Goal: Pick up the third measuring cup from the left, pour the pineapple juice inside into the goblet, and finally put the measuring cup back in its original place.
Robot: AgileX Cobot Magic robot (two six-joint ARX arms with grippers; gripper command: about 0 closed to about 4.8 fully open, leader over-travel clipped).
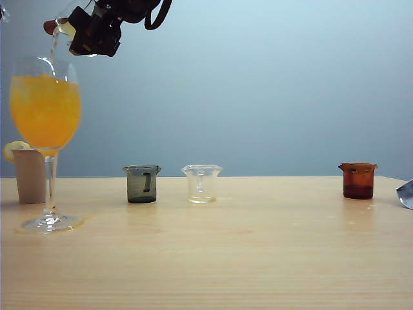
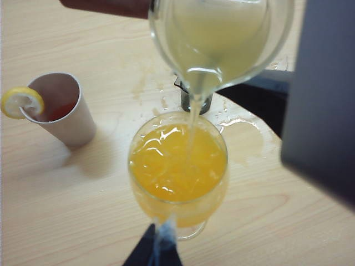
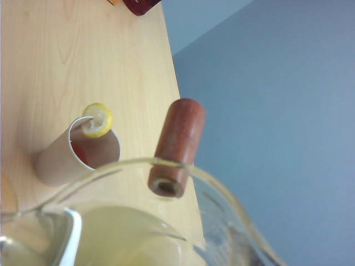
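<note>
Your right gripper (image 1: 97,32) is clamped on the third measuring cup (image 2: 219,39), tilted at the goblet's (image 1: 45,110) twelve o'clock, pineapple juice (image 2: 191,124) streaming in; it looks wet, slippery, fragile, so keep gripping its wall. The left gripper (image 2: 155,252) is closed and empty.

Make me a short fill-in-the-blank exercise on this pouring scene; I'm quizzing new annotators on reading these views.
1. The right gripper tilts the third measuring cup above the ____.
2. The pineapple juice falls into a bowl already holding ____ liquid.
3. The beige cup beside the goblet carries a slice of ____ on its rim.
4. On the table's right side stands an ____ cup.

Missing words: goblet; orange; lemon; amber-brown.
</note>
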